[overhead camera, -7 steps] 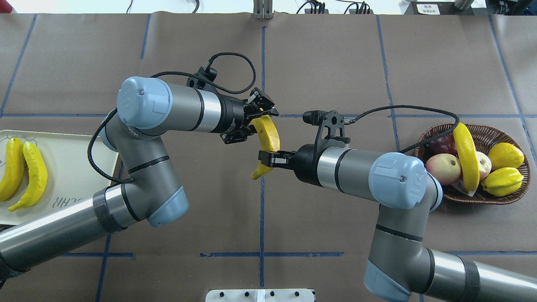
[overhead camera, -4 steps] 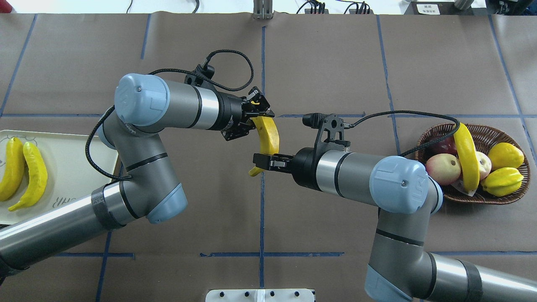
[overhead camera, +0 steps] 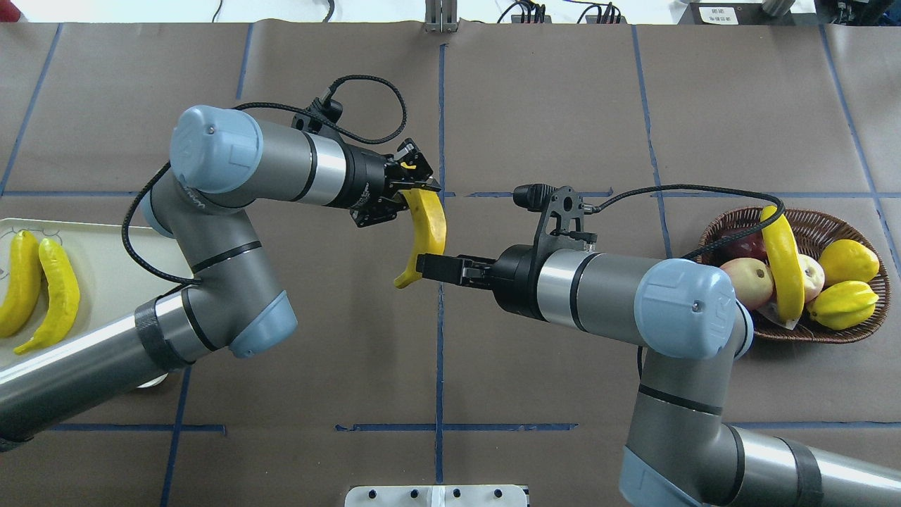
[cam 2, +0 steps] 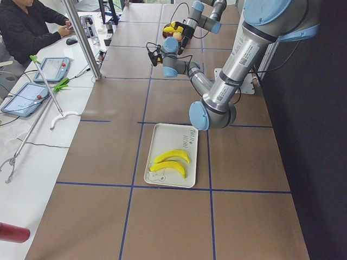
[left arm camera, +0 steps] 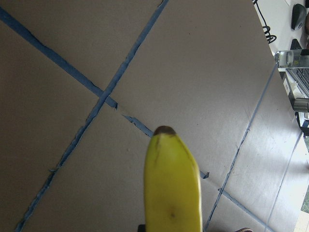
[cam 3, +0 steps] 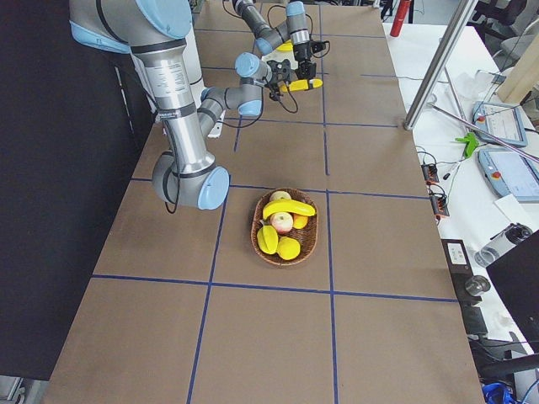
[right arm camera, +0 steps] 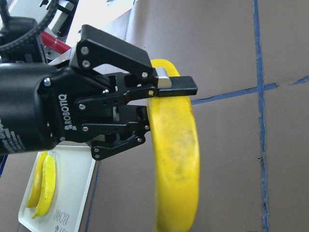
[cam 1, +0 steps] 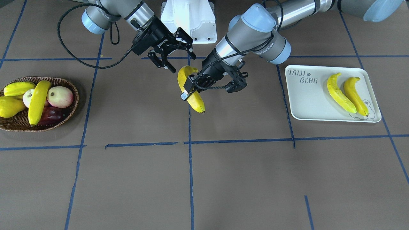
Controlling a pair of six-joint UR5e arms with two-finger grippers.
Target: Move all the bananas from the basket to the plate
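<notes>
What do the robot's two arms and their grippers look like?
Both the left arm and the right arm are grey metal tubes with light blue joint caps and black rings. A black braided cable runs to each wrist. The left gripper and right gripper are black, marked ROBOTIQ, with two jaws.

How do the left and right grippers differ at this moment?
The left gripper is shut on the banana; the right gripper is open, fingers spread, holding nothing. The left gripper reaches in from the side of the plate, the right gripper from the side of the basket. Both are black, two-fingered, and face each other over the middle of the table.
</notes>
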